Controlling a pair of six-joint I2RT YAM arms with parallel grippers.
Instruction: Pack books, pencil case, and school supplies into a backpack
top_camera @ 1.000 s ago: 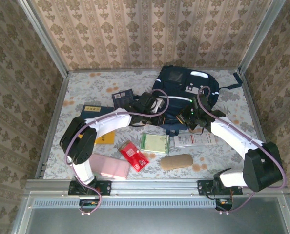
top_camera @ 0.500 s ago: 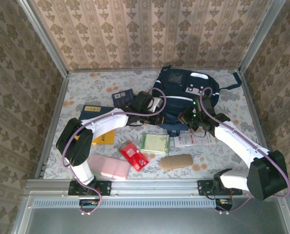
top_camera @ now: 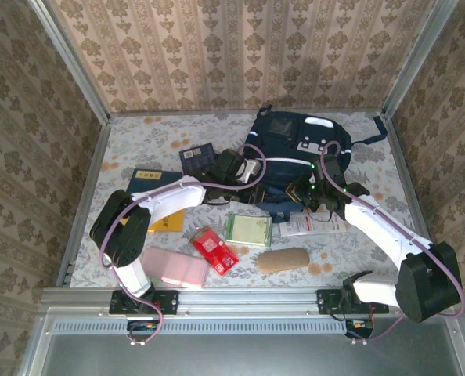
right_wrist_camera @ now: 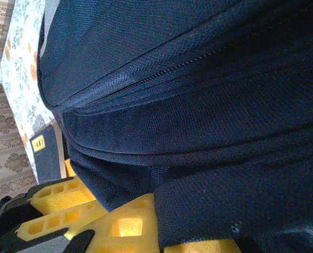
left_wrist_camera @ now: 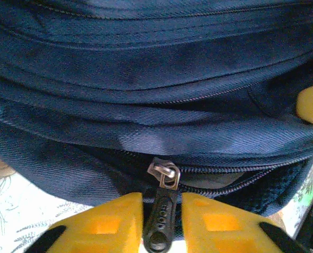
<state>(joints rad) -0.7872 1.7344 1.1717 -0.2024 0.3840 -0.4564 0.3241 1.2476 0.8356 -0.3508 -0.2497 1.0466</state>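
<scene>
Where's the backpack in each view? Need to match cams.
Top external: backpack far centre-right on the floral table cover.
Left wrist: backpack across the upper and middle frame, zipper pull low centre.
Right wrist: backpack fabric from centre to right edge.
Shared landmark: the floral table cover, bottom left in left wrist, top left in right wrist.

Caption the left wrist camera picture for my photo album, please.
A close look at the left gripper, its yellow fingers either side of the black zipper pull on the navy backpack.
</scene>
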